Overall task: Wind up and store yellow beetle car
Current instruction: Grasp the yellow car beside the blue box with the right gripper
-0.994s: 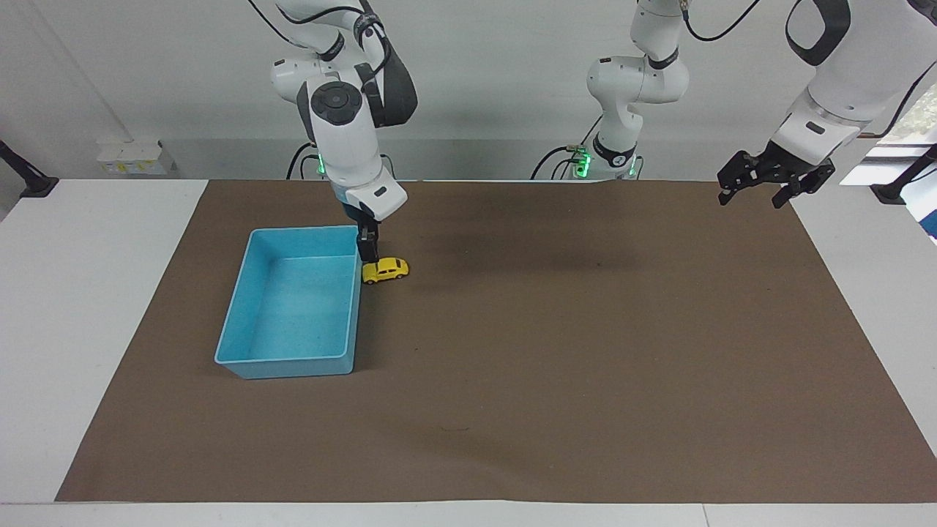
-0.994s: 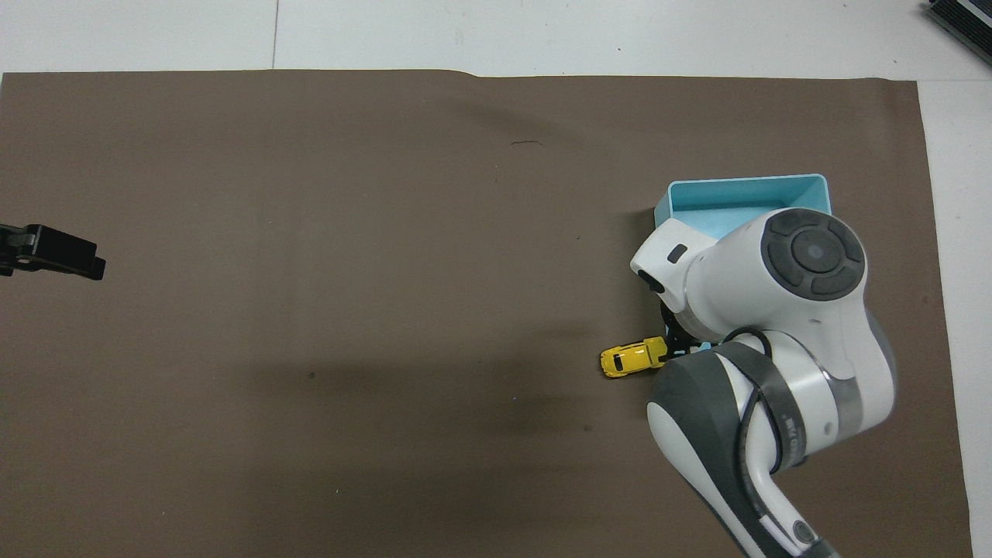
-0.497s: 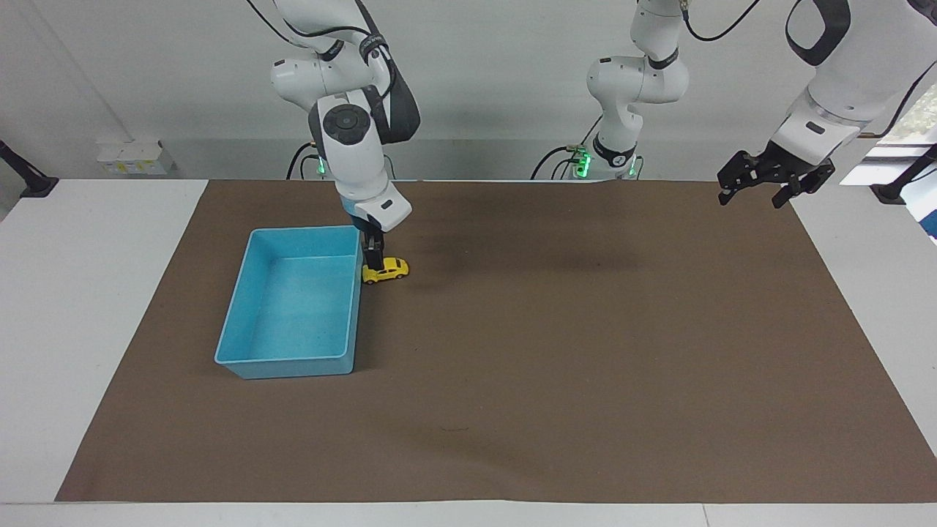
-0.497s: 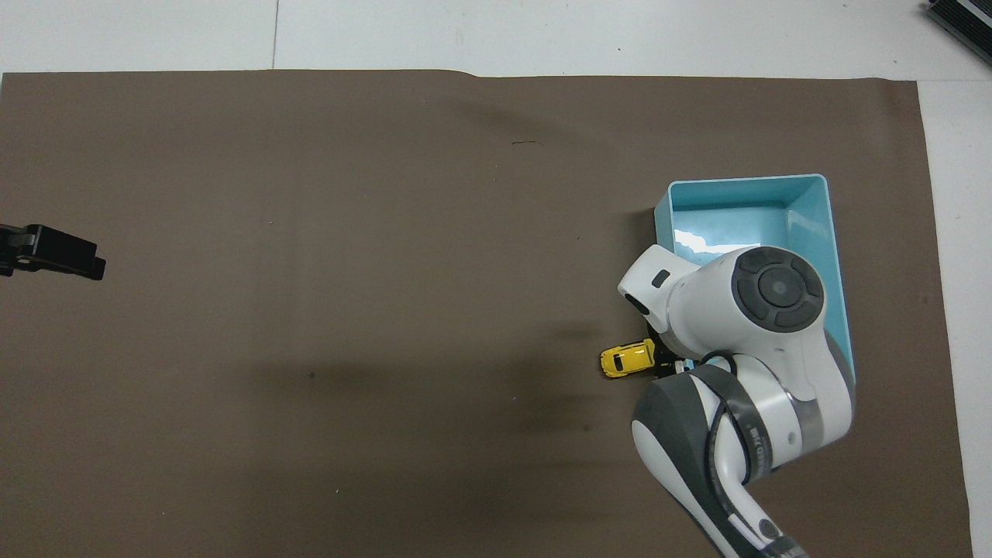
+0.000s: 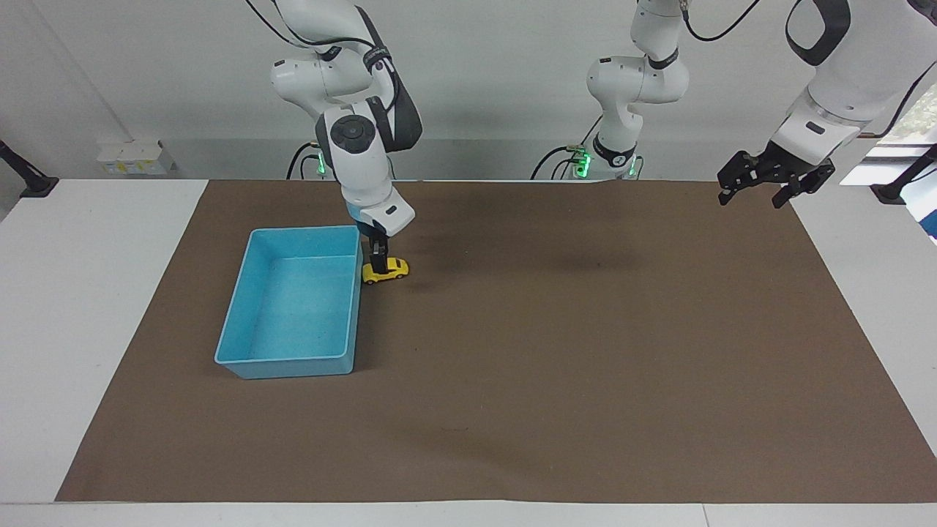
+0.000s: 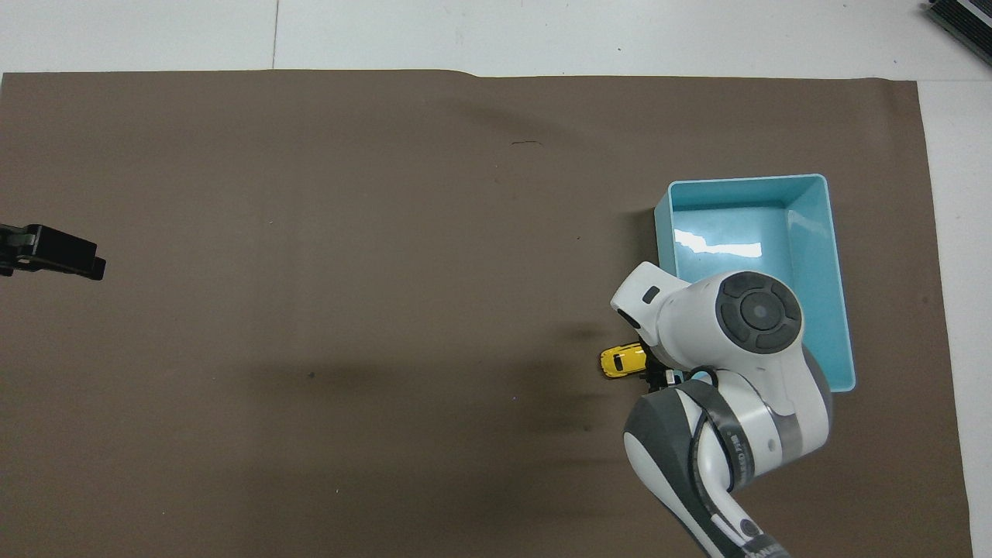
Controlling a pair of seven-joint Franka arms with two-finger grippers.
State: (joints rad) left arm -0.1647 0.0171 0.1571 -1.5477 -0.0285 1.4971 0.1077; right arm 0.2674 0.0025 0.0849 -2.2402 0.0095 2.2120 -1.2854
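Beside blue bin [image 5: 241,362] wall, yellow beetle car [image 5: 386,271], right end effector [image 5: 378,260] above

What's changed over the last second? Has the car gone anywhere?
Only the right arm moved: its pincer came down toward the yellow beetle car, and is above the car's end nearest the blue bin. The car stayed on the mat beside the bin. The left pincer kept waiting.

Right arm bent steeply downward, its black two-finger end effector [image 5: 378,258] pointing straight down close to the table. Left arm waits raised at its own end, its black end effector [image 5: 761,186] angled down with fingers apart.
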